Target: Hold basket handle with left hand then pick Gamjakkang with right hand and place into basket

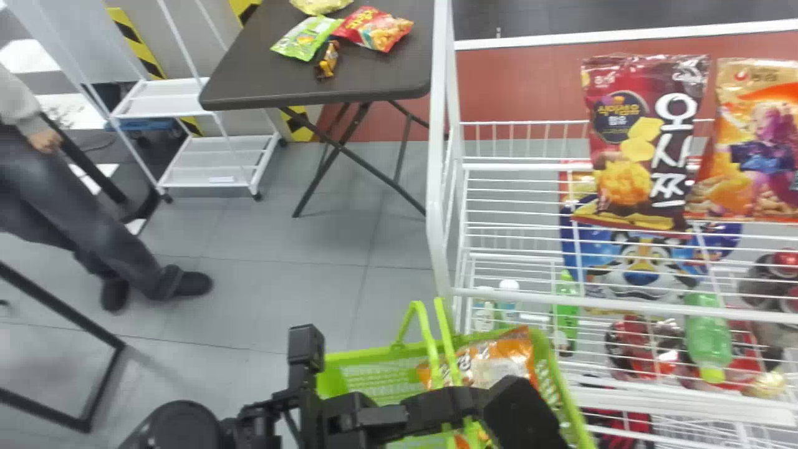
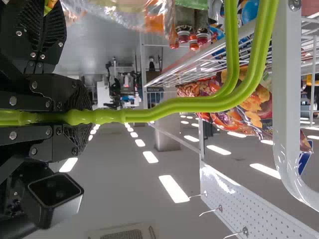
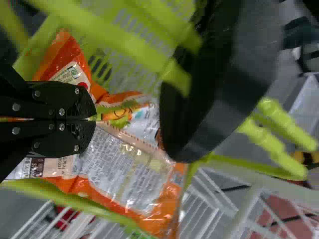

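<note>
While the left gripper (image 1: 446, 406), toward six o'clock in the head view, is clamped around the handle (image 1: 427, 337) of the green basket (image 1: 358, 374), the right gripper (image 1: 523, 411), just on its three o'clock side, pinches the wrapper of an orange snack bag (image 1: 514, 352). That bag is inside the basket, around one o'clock from its middle. Toward three o'clock stands a white wire rack (image 1: 436, 156); a dark table (image 1: 268, 84) with small packets is at eleven o'clock.
</note>
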Controlling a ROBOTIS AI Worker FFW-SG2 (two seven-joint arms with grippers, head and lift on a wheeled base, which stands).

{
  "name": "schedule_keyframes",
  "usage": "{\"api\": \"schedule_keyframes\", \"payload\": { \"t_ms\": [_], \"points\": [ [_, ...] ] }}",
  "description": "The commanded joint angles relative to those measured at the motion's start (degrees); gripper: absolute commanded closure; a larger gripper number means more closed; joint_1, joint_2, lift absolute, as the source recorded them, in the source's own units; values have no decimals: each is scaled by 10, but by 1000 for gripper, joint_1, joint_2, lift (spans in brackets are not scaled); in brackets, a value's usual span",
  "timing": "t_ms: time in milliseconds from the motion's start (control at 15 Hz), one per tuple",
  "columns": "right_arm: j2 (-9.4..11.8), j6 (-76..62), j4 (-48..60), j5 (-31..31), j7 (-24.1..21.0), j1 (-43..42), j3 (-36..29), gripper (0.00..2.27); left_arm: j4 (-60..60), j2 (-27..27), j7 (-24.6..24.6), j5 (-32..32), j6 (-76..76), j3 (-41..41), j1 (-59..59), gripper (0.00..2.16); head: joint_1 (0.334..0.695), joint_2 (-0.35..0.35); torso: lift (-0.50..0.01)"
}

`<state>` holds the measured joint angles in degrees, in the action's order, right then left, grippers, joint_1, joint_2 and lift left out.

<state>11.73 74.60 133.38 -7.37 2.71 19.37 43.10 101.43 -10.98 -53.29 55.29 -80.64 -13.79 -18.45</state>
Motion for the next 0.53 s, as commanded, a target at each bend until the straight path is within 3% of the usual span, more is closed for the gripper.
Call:
{"api": "schedule_keyframes", "payload": {
  "t_ms": [0,200,467],
  "points": [
    [3,-24,10,-14,-1,6,1,-1,0,0,-1,0,0,-1,0,2145,695,284,-17],
    [20,22,44,-63,0,15,0,60,0,0,-1,1,0,-4,0,2145,695,280,-17],
    [36,-42,76,-74,1,59,-64,73,-2,1,-1,0,5,-3,0,2145,695,177,-17]
  ]
}}
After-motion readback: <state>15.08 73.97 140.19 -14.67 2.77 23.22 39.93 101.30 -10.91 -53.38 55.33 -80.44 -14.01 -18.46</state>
